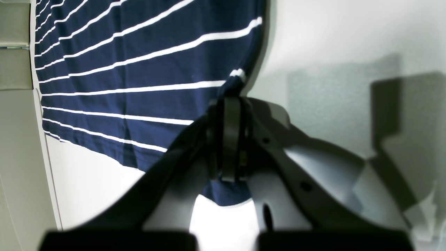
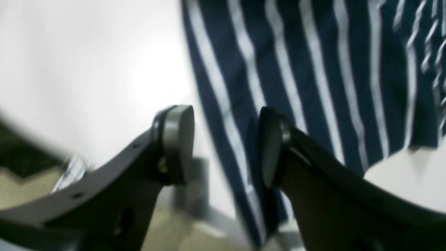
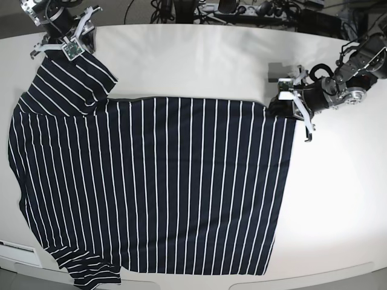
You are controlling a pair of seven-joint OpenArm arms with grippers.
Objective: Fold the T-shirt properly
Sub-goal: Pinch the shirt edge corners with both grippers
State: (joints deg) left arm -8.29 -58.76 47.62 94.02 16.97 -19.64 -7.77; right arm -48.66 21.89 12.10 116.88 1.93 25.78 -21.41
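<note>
Left gripper [image 1: 230,139] pinches T-shirt [image 3: 157,187] hem (right agape)

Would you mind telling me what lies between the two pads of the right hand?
Nothing is pinched there: the right hand stands open over the T-shirt's striped edge, seen through the gap in the right wrist view.

Blurred and cut off
The right wrist view is smeared; the T-shirt [image 3: 151,187] runs past the base view's bottom edge; left jaws cover its corner.
</note>
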